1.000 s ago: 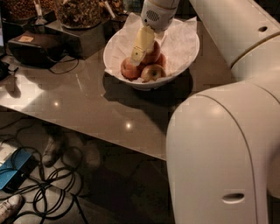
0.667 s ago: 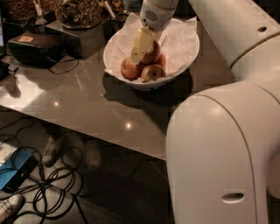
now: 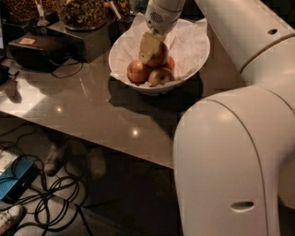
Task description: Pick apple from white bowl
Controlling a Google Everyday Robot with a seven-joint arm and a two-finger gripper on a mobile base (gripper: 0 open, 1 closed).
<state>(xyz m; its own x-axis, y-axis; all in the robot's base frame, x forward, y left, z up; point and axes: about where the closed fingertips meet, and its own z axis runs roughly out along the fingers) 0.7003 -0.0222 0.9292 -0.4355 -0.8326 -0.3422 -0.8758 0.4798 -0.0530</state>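
Observation:
The white bowl, lined with crumpled white paper, stands on the table at the top middle of the camera view. Four apples show in it. My gripper reaches down into the bowl from above. Its pale front finger lies against the left side of an orange-red apple, which sits between the fingers, a little above the two at the front. The far finger is hidden behind that apple. A red apple and a yellower apple lie below it at the bowl's front.
Dark containers of nuts and a black box stand at the back left of the grey table. My white arm fills the right side. Cables and a blue object lie on the floor.
The gripper stays in the bowl, almost unmoved. The apple between its fingers sits about as high as before. The two front apples have not moved.

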